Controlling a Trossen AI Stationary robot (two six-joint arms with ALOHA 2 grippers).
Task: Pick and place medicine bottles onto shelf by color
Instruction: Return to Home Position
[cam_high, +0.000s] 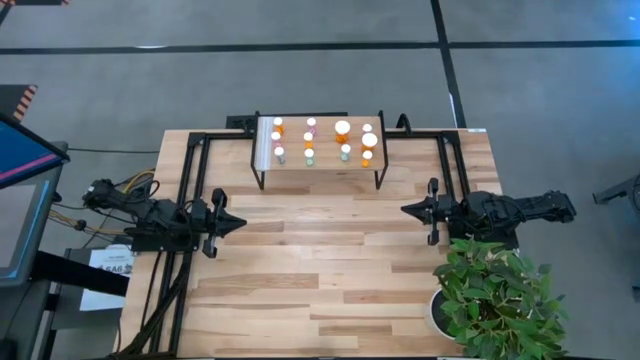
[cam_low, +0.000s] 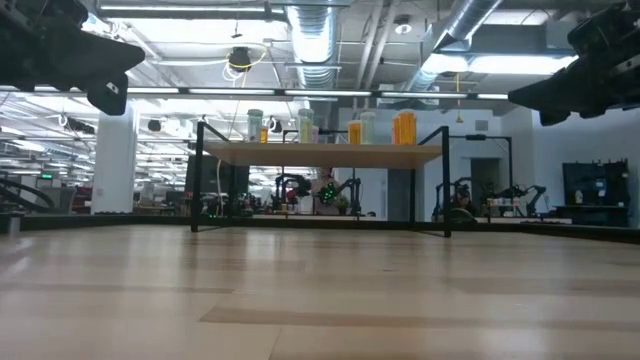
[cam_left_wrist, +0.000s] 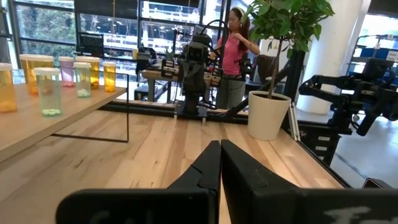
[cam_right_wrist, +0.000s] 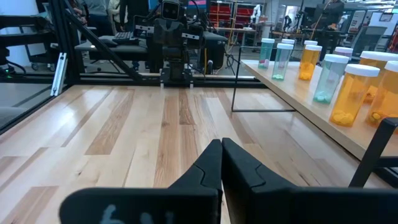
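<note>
The medicine bottles (cam_high: 342, 128) are all seen standing upright on the shelf (cam_high: 327, 145), which is placed at the far middle edge of the desk (cam_high: 330, 262) between the two arms. From above, their white caps are seen spread in several short rows across the light wood top, with orange bodies showing towards the right end and the middle. In the low view the shelf (cam_low: 320, 155) is seen raised on thin black legs, with orange and pale bottles (cam_low: 404, 128) lined along its top. The left gripper (cam_high: 238, 224) is held above the left side of the desk, well apart from the shelf and pointed towards the middle; in its wrist view the fingers (cam_left_wrist: 208, 163) are seen closed together, tip against tip, with nothing between them. Beside them in that view, orange, pinkish and pale green bottles (cam_left_wrist: 48, 91) are seen on the shelf edge. The right gripper (cam_high: 405, 209) is held above the right side of the desk, facing the left one, and its fingers (cam_right_wrist: 208, 163) are likewise pressed shut on nothing. A potted plant (cam_high: 495, 300) is set at the near right corner of the desk, just beside the right arm. A person (cam_left_wrist: 233, 46) in a pink top is visible in the room beyond the desk.
</note>
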